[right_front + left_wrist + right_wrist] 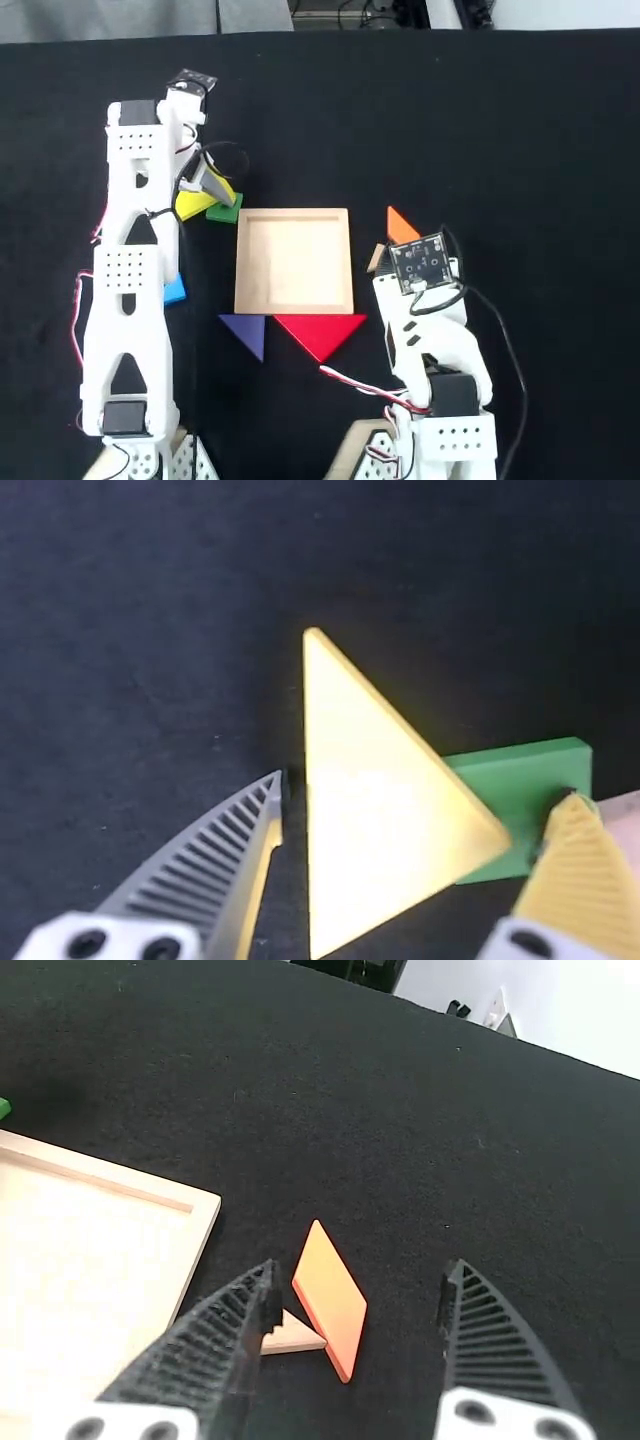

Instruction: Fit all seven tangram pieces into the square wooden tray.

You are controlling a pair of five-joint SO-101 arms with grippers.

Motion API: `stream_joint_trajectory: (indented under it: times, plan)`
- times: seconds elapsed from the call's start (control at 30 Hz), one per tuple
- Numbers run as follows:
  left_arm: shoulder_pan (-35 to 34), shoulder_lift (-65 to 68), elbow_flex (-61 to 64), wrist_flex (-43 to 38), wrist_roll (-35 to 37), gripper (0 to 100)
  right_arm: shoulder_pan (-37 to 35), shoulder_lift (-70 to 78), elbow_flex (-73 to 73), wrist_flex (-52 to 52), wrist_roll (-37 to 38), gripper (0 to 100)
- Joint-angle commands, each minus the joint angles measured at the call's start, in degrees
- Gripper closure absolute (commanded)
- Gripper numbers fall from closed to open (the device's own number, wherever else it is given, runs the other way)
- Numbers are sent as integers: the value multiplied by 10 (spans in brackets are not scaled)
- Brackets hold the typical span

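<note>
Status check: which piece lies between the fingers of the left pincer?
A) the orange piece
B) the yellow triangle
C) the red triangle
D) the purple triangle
B: in the left wrist view the yellow triangle lies between the fingers of the left pincer, which stand open on either side of it.

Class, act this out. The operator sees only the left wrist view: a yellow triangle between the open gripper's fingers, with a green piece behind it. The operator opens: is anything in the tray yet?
Observer: No. The wooden tray is empty, and one corner lies beside your green piece.
Operator: Where are the other pieces?
Observer: A red triangle and a purple triangle lie along the tray's edge nearest the arm bases.
Operator: And the other arm?
Observer: The right gripper is open over an orange piece, across the tray from the green piece.
</note>
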Motion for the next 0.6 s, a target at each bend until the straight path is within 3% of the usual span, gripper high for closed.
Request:
stream_joint_trajectory:
  times: [0.0, 0.13, 0.57]
  plan:
    - [10, -7, -22, 6, 5, 683, 3, 1, -1, 2, 6, 743]
    - [7, -7, -22, 6, 5, 752, 3, 1, -1, 2, 6, 743]
    - [7, -11, -26, 23, 3, 758, 4, 1, -1, 3, 6, 743]
